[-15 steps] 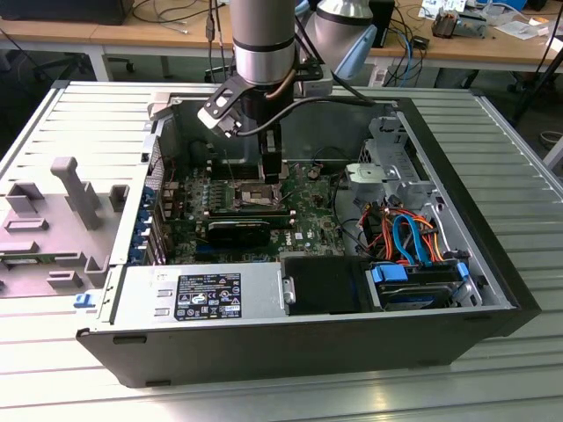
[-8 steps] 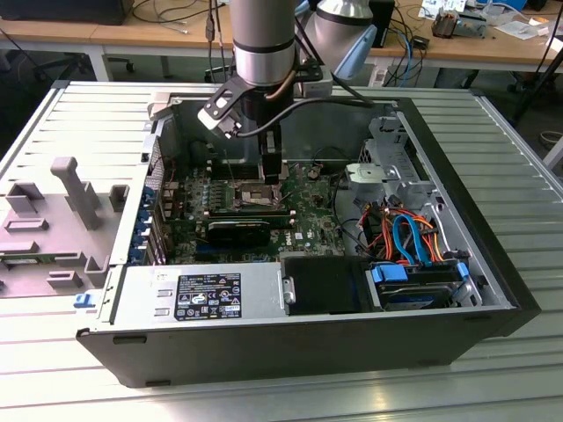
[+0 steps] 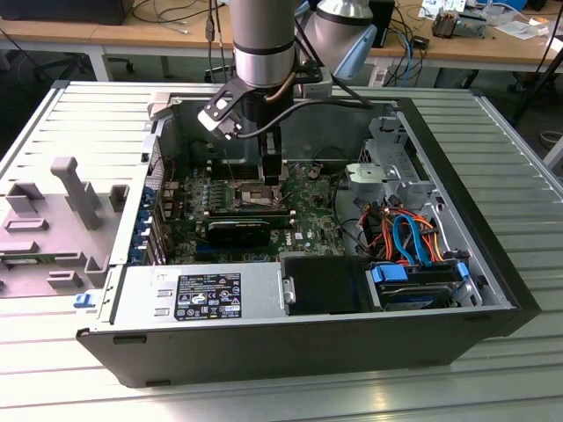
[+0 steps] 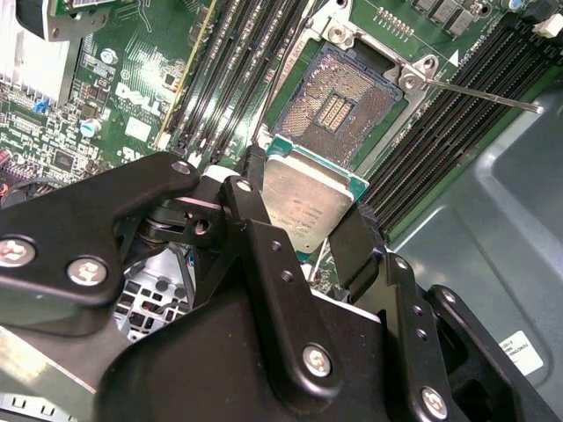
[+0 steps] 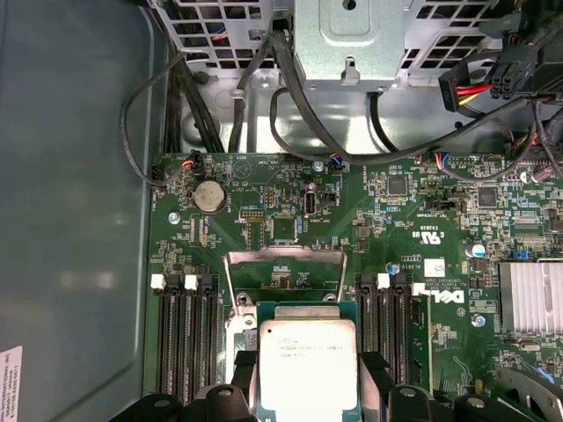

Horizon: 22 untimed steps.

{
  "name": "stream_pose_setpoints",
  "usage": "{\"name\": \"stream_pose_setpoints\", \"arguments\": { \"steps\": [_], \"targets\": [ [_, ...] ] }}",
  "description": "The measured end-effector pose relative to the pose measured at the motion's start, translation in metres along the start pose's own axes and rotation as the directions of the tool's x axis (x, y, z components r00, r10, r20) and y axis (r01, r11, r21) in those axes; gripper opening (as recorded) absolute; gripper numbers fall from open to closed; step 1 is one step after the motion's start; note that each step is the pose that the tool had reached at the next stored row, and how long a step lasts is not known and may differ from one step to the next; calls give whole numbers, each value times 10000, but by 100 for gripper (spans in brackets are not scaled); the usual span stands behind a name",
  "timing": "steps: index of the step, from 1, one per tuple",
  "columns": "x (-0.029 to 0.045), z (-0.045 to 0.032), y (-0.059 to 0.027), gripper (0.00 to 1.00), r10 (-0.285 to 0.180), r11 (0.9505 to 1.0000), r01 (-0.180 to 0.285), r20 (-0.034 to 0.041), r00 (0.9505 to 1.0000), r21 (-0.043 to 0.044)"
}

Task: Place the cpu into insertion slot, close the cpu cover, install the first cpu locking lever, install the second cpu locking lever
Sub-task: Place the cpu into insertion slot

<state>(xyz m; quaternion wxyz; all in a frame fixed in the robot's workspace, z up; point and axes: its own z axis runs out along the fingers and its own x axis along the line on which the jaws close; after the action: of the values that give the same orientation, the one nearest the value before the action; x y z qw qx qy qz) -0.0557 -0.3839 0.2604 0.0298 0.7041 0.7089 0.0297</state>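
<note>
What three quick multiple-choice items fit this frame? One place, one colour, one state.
1. Where is the small flat square silver-topped cpu?
A. Seated in the socket
B. Clamped in the black pincer, off the socket
C. Lying on the case floor

2. What colour is the large circuit board?
A. Blue
B. Red
C. Green

3. In what state is the square dark insertion slot with its silver metal rim?
A. Open and empty, contacts bare
B. Filled by a chip
C. Shut under a metal frame

Answers:
1 B: the second wrist view shows the fingers on opposite edges of the chip.
2 C: the board is green in both wrist views.
3 A: the contact grid lies uncovered in the second wrist view.
</note>
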Motion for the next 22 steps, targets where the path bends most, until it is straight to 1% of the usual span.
{"name": "stream_pose_setpoints", "arguments": {
  "steps": [22],
  "targets": [
    [0,50,-4,54,0,10000,0,-1,10000,0]
  ]
}}
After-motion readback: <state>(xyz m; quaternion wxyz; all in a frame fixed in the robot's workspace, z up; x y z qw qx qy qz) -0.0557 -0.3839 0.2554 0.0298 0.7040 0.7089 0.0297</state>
